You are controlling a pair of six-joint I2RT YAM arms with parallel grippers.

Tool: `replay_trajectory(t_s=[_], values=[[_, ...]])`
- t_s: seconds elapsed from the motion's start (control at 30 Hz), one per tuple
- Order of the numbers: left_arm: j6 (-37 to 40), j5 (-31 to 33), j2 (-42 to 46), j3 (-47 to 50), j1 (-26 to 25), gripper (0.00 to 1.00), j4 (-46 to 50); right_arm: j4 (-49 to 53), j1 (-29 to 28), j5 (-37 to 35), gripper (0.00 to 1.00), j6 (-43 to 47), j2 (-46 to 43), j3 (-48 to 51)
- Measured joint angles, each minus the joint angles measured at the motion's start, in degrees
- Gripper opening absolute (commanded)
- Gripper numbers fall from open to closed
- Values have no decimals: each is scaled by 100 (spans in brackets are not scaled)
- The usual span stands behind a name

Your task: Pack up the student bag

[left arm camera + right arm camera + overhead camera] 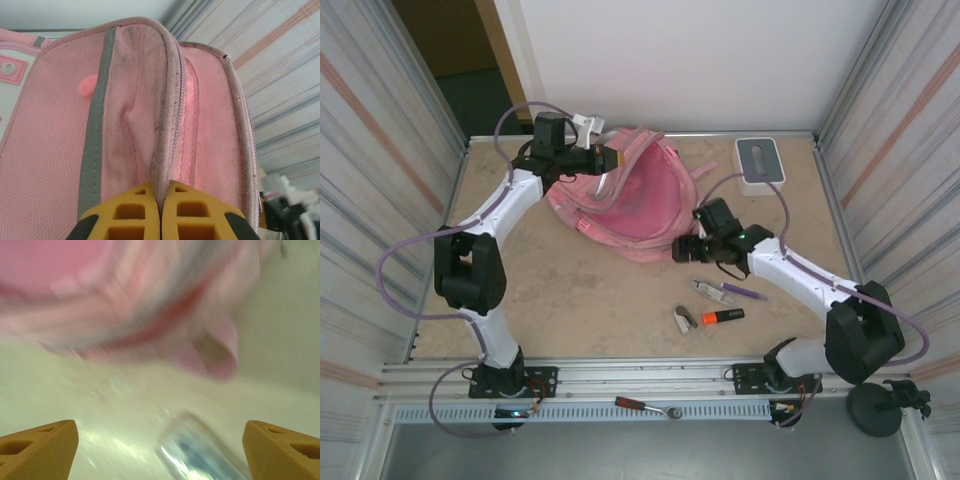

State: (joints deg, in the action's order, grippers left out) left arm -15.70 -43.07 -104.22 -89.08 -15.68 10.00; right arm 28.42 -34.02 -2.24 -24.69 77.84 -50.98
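Top camera overhead, whole table [600, 290] — wrist cameras close, facing student bag [130, 125].

Blur smears the student bag [110, 295] and a clear object [200, 455].

Pink student bag [638, 205] on the tabletop [580, 300]
Soft, scuffed fabric with grey trim, slumped at the far middle, zipped rim raised.

Beige table [580, 300] holds student bag [640, 205], white box [760, 165], perhaps a marker [723, 316].
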Motion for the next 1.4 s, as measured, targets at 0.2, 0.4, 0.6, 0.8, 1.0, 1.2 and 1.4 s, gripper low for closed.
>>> replay_trajectory(t_s=[0.2,0.4,0.6,0.8,1.0,1.2,1.4], values=[[85,-48,9,83,0,0,-52,688,-389,-535,88,144,511,-20],[92,-74,9,133,0,0,-98,927,-498,-748,84,219,1145,-229],[94,-96,9,168,0,0,-136,977,-498,-713,82,337,1436,-378],[94,-109,9,170,22,0,-136,1032,-498,-564,76,487,1681,-428],[103,-136,9,170,33,0,-136,1099,-498,-428,68,632,1825,-566],[114,-146,9,170,37,0,-136,1137,-498,-393,63,785,1958,-706],[138,-149,9,175,37,0,-136,1163,-498,-393,57,975,2116,-868]])
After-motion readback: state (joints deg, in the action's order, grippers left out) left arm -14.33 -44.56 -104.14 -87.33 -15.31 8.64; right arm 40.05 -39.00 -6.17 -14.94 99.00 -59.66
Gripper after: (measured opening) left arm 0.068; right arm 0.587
